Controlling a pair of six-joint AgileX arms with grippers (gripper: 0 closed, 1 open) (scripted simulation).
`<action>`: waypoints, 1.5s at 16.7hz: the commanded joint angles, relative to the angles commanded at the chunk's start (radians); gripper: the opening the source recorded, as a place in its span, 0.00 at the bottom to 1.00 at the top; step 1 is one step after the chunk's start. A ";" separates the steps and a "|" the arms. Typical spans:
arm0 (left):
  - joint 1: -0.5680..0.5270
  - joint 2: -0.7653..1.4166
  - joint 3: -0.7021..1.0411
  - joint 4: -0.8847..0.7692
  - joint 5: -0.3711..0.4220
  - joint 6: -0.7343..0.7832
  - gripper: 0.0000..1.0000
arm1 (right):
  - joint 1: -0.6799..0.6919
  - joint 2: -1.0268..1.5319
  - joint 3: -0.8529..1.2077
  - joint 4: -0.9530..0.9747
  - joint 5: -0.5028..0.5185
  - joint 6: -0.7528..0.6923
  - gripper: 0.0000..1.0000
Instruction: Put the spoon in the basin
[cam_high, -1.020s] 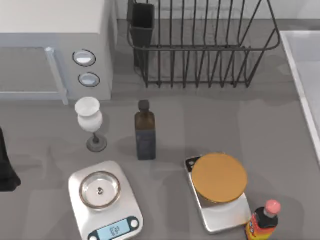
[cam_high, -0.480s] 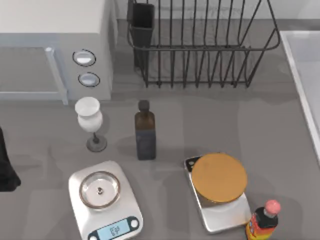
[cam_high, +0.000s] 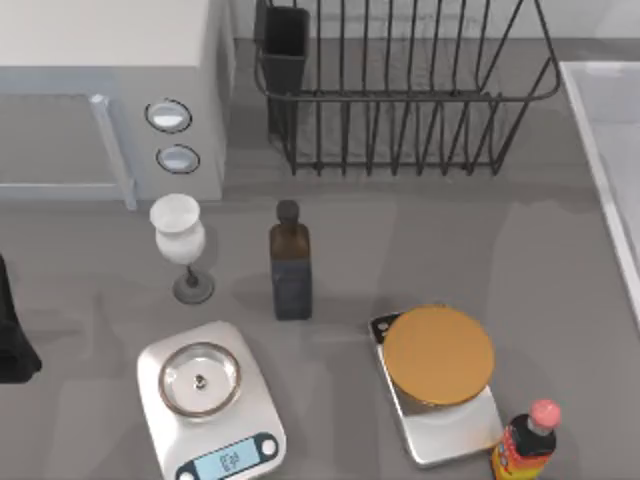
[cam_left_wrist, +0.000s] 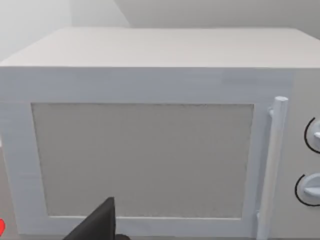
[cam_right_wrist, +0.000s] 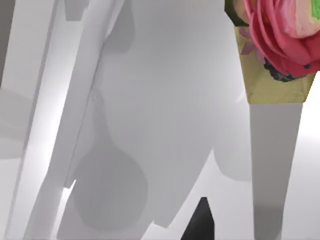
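**A:** Start with the big pieces. Where is the basin?

**B:** The basin (cam_high: 598, 170) runs along the counter's (cam_high: 400, 250) right edge, its pale rim angling down the side. The microwave (cam_high: 110, 90) fills the far left and the wire dish rack (cam_high: 400, 100) stands between them at the back.

**A:** Which arm is nearer to it?

**B:** The right one, I judge. Its wrist view looks onto pale sloping surfaces that read like the basin's rim and floor, with the right pincer (cam_right_wrist: 200, 220) a dark tip at the edge. The left pincer (cam_left_wrist: 100, 225) faces the microwave door, well apart from the basin. I cannot tell whether either is released or clenched.

**A:** And the spoon?

**B:** I cannot place it for certain. In the right wrist view there is a grey spoon-shaped patch (cam_right_wrist: 107, 175), a rounded bowl narrowing to a neck, beside a long pale strip. It may be a shadow. Its long axis follows that strip.

**A:** So what does the move turn on?

**B:** On where that shape lies relative to the rim. If it is inside, little remains.
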 joint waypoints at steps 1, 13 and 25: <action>0.000 0.000 0.000 0.000 0.000 0.000 1.00 | 0.000 -0.010 -0.026 0.022 0.000 0.000 0.00; 0.000 0.000 0.000 0.000 0.000 0.000 1.00 | 0.000 -0.018 -0.048 0.041 0.001 0.000 0.53; 0.000 0.000 0.000 0.000 0.000 0.000 1.00 | 0.000 -0.018 -0.048 0.041 0.001 0.000 1.00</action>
